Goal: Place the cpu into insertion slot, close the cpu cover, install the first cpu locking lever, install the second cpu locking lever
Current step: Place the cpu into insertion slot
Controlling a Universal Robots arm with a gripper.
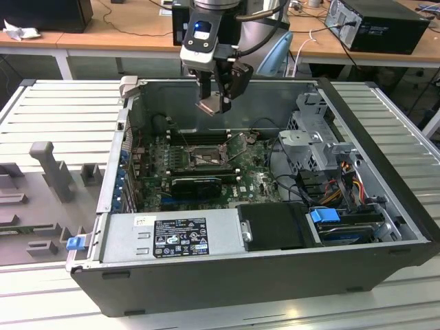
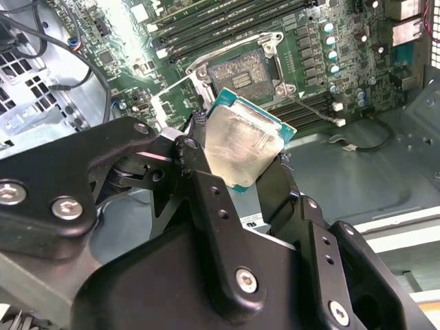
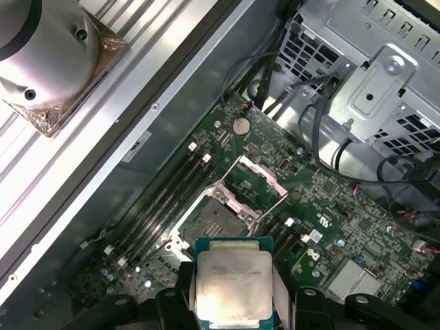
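The cpu [image 2: 242, 144] is pinched between the two black fingers [image 2: 203, 175] of the gripper [image 1: 214, 104], which are pressed against two opposite edges of the chip. Its pale silvery top, marked with dull smears and framed by a green-blue border, is seen in both wrist views.

In the exterior view the chip is held in the air, tilted, above the open computer case [image 1: 261, 282]. It hangs over the far part of the motherboard [image 1: 254, 180] and is well apart from the board.

The insertion slot [image 3: 210, 221] is uncovered, and its dark square field is seen just beside the held chip in the first wrist view. In the second wrist view the same socket is seen beyond the chip's far corner. The cpu cover [image 3: 258, 180] is swung up and stands open at one side of the socket. Thin wire levers seem to be raised near it in the exterior view, but this cannot be told with certainty.

Long black memory slots [image 3: 168, 196] are laid along the other side of the socket. A round coin battery [image 3: 240, 126] is seated on the board, and a grey perforated drive cage [image 3: 385, 75] is mounted near cables. The case is laid on a table [image 1: 55, 110] of metal slats.
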